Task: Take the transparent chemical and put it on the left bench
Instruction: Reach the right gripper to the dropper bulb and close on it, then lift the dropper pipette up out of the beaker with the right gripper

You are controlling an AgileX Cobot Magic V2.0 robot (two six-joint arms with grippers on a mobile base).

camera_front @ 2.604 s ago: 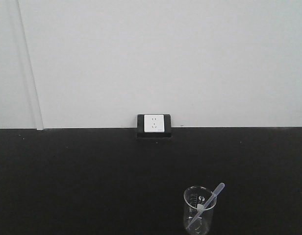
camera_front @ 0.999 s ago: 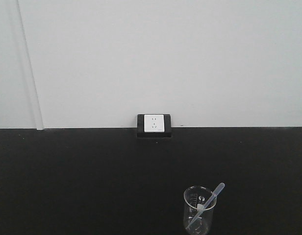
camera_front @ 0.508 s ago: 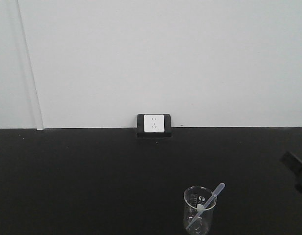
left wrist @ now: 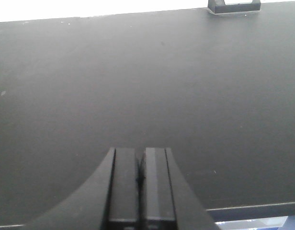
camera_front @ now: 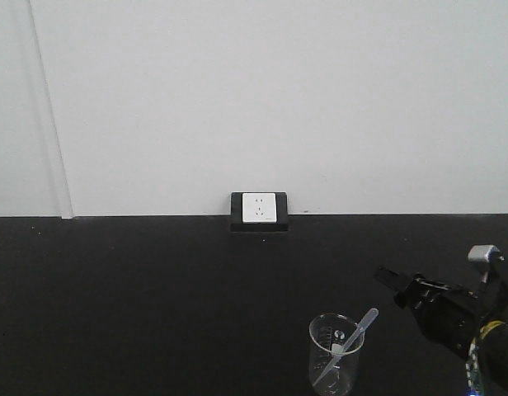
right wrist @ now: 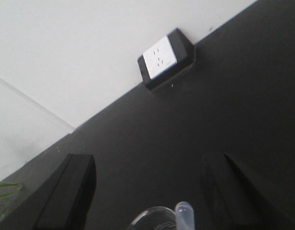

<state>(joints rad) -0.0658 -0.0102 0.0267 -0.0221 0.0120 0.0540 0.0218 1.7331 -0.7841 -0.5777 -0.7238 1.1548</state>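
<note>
The transparent chemical is a small clear glass beaker with a translucent dropper pipette leaning in it. It stands near the front of a black worktop. My right gripper reaches in from the right, just right of the beaker and above its rim, jaws open. In the right wrist view the beaker's rim and pipette bulb show low between the spread fingers of the gripper, untouched. My left gripper is shut on nothing over bare black worktop. The left bench is out of view.
A white wall socket in a black housing sits where the worktop meets the white wall. The worktop's front edge runs close under my left gripper. A green plant leaf shows at the far left of the right wrist view.
My right arm has come into the front view from the right edge and moved left toward the beaker. The beaker and pipette have not moved.
</note>
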